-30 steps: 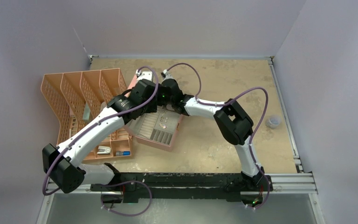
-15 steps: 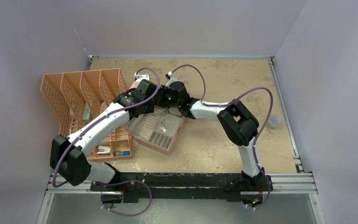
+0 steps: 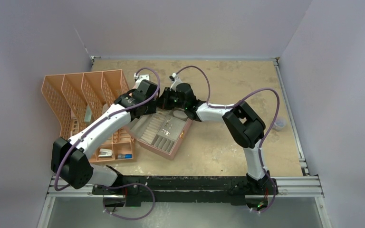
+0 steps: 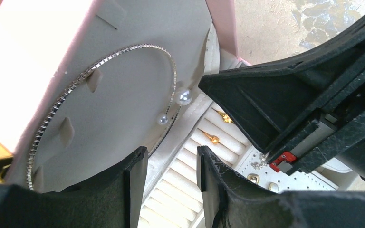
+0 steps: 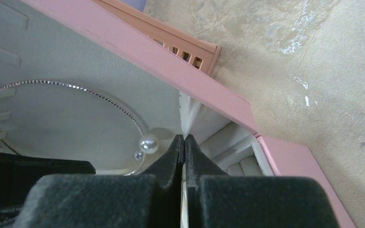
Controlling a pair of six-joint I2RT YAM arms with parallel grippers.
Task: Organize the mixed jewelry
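Hoop (image 4: 138, 45): thin silvery wire, lying flat against the grey lining of the raised lid (image 5: 147, 58) and tucked under small lining tabs.
Pearls: two at the hoop's open end, a larger one (image 4: 184, 97) and a smaller one (image 4: 163, 120), close to the seam where the lid meets the base.
Rings: two gold-coloured ones (image 4: 212, 138) pushed into the pale ring rolls (image 4: 180, 175) in the base.
Studs: tiny gold-coloured ones (image 4: 253, 178) on the white dotted pad beside the rolls, with a few glittering specks just next to them.
Box (image 3: 171, 147): pink and open, sitting a little left of the tabletop's middle, with its lid on the side toward the far-left corner.
My left gripper (image 4: 171, 151): released, fingers apart with nothing between them, hovering over the ring rolls just below the pearls.
My right gripper (image 5: 184, 138): clenched, pads pressed together, its tip at the lid-and-base seam near the larger pearl. A pale sliver shows between the pads, and I cannot tell what it is.
Racks (image 3: 83, 90): orange mesh, along the left edge of the tabletop, just behind the lid.
Cup (image 3: 279, 124): small and clear, near the right edge, well apart from the box.
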